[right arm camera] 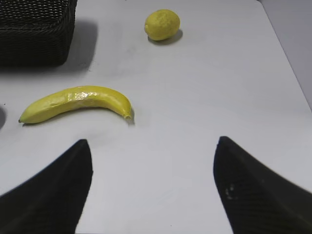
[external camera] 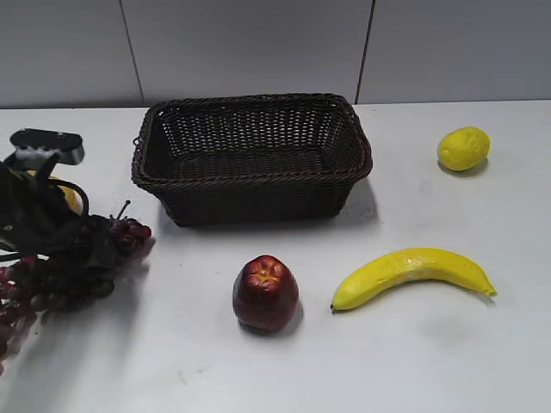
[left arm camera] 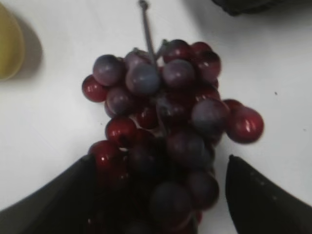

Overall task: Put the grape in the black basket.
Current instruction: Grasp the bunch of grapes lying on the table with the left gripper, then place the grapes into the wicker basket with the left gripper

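Glistening dark red-purple grape (left arm camera: 165, 131) bunch, thin grey stem, between spread left jaws.

White table against a pale grey panelled wall

The table (external camera: 430, 361) is a plain, matte white surface that fills most of the exterior view, with a few faint scuffs and specks on it. Behind the table's far edge rises a light grey wall (external camera: 250, 43), split into wide panels by two thin dark seams that lean slightly. Light is soft and even, coming from above, so shadows on the table stay short and blurred. In the right wrist view the table's right edge (right arm camera: 287, 58) runs at a slant, and beyond that edge lies a duller grey strip, too plain to identify.
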